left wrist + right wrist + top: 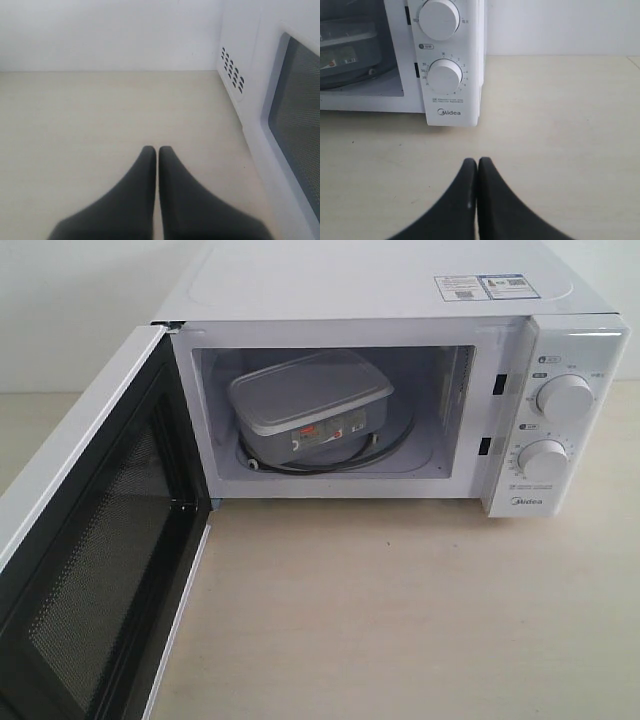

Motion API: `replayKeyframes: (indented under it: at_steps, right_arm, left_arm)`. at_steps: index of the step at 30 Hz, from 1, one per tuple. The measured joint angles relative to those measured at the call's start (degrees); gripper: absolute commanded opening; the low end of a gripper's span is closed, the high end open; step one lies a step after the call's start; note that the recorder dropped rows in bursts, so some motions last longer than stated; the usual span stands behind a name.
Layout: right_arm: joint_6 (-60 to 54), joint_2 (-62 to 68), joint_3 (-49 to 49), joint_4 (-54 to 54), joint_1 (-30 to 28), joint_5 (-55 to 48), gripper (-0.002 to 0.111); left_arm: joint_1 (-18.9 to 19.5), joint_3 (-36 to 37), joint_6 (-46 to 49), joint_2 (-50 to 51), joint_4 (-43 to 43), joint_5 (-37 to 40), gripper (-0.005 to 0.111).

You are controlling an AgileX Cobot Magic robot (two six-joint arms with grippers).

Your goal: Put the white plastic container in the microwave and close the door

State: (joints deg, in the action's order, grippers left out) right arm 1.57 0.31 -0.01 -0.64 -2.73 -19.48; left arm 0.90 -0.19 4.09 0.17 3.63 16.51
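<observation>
The white plastic container (310, 405) rests tilted on the glass turntable inside the microwave (500, 310), label side facing out. In the right wrist view a part of the container (350, 57) shows behind the microwave (452, 107) front. The door (90, 540) stands wide open to the left, mesh inner face showing. In the left wrist view the door (295, 120) with its window fills one side. My left gripper (158, 149) is shut and empty above the tabletop beside the door. My right gripper (477, 161) is shut and empty, well in front of the control panel. Neither gripper shows in the exterior view.
Two round dials (562, 397) sit on the microwave's right panel, the lower dial (445, 76) well away from my right gripper. A pale wooden tabletop (400, 610) spreads in front of the microwave. A white wall (100, 30) stands behind.
</observation>
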Motion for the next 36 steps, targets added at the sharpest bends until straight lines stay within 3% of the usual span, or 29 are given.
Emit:
replayKeyframes:
  at_steps: [19, 22, 27, 36]
  right_arm:
    - [0.1, 0.0, 0.0, 0.1, 0.0, -0.1, 0.000]
    - [0.1, 0.0, 0.0, 0.1, 0.0, -0.1, 0.000]
    - [0.1, 0.0, 0.0, 0.1, 0.0, -0.1, 0.000]
    - [0.1, 0.0, 0.0, 0.1, 0.0, -0.1, 0.000]
  left_arm:
    - [0.0, 0.0, 0.0, 0.0, 0.0, -0.8, 0.004]
    - [0.0, 0.0, 0.1, 0.0, 0.0, -5.6, 0.004]
    - [0.0, -0.1, -0.9, 0.0, 0.6, -21.3, 0.004]
    - [0.0, -16.5, 1.4, 4.8, 0.8, -19.7, 0.004]
